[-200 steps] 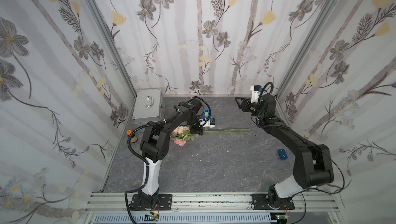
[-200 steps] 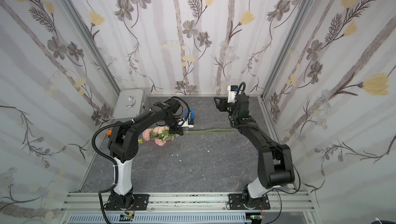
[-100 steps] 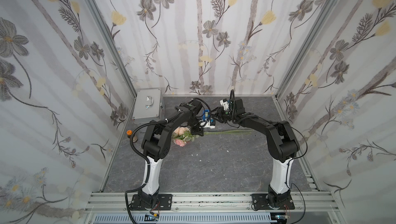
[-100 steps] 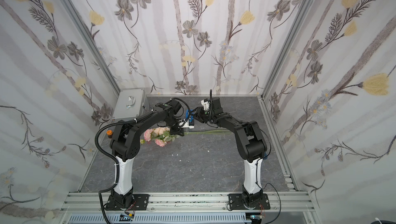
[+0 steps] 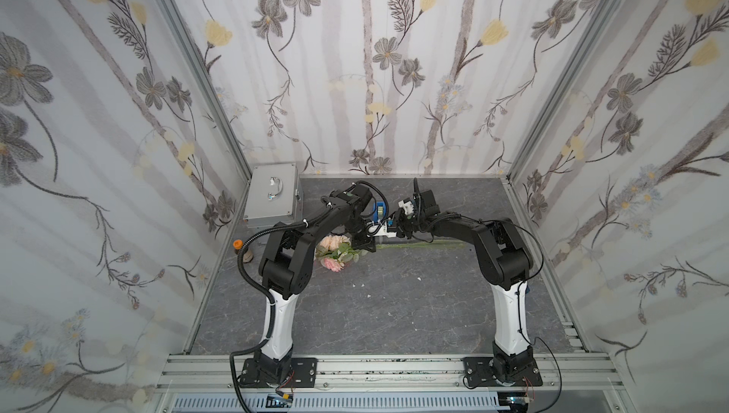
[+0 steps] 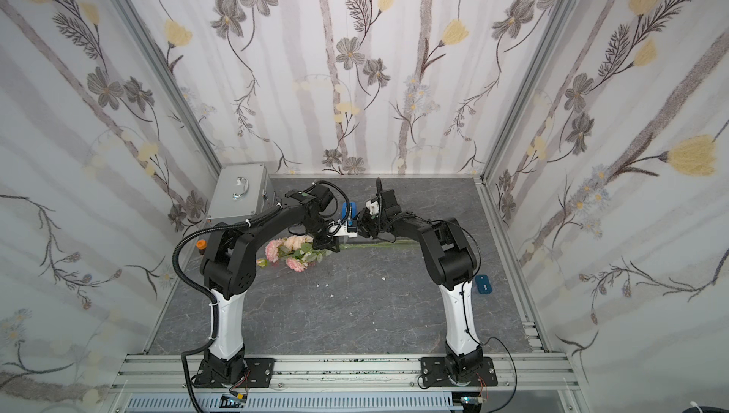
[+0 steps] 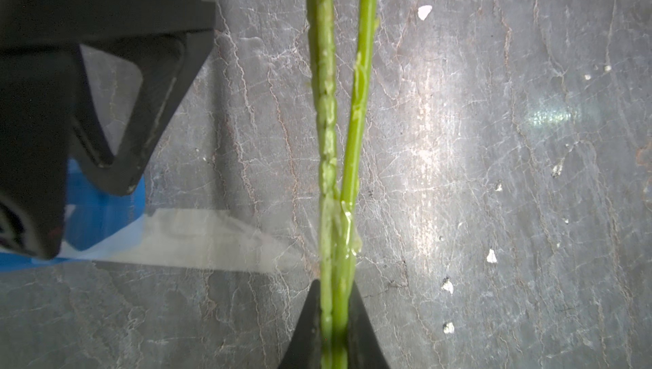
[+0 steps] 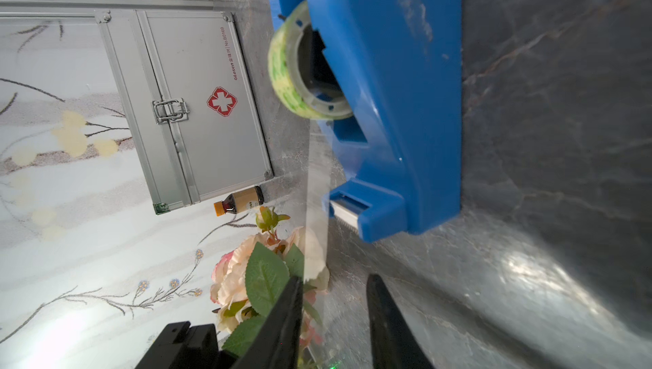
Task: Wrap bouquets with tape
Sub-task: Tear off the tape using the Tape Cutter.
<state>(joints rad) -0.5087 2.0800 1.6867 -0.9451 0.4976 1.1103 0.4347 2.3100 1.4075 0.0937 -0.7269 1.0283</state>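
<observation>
So the right hand (image 5: 396, 228) has swung over to the blue dispenser (image 5: 379, 209); bouquet (image 5: 335, 251) is on the desk (image 5: 355, 312) in both top views. Left wrist: left hand (image 7: 334, 288) clamps its stems (image 7: 326, 102). Right wrist: tape roll (image 8: 287, 67) in dispenser, hand narrowly apart round the strip (image 8: 315, 226).

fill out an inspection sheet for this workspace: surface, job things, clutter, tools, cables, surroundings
surface: grey marbled tabletop, a few white scraps on it
job's things: bouquet lies flat, stems pointing toward the right arm's side; blue tape dispenser stands beyond them, a clear strip running from it to the stems
clutter: metal first-aid case, brown bottle, dark-blue block
tools: left tool shut on the stems; right tool open beside the clear strip
cables: black hose loops off the left arm; thin wires at the right base
surroundings: floral wallpaper walls on three sides, aluminium rail in front
</observation>
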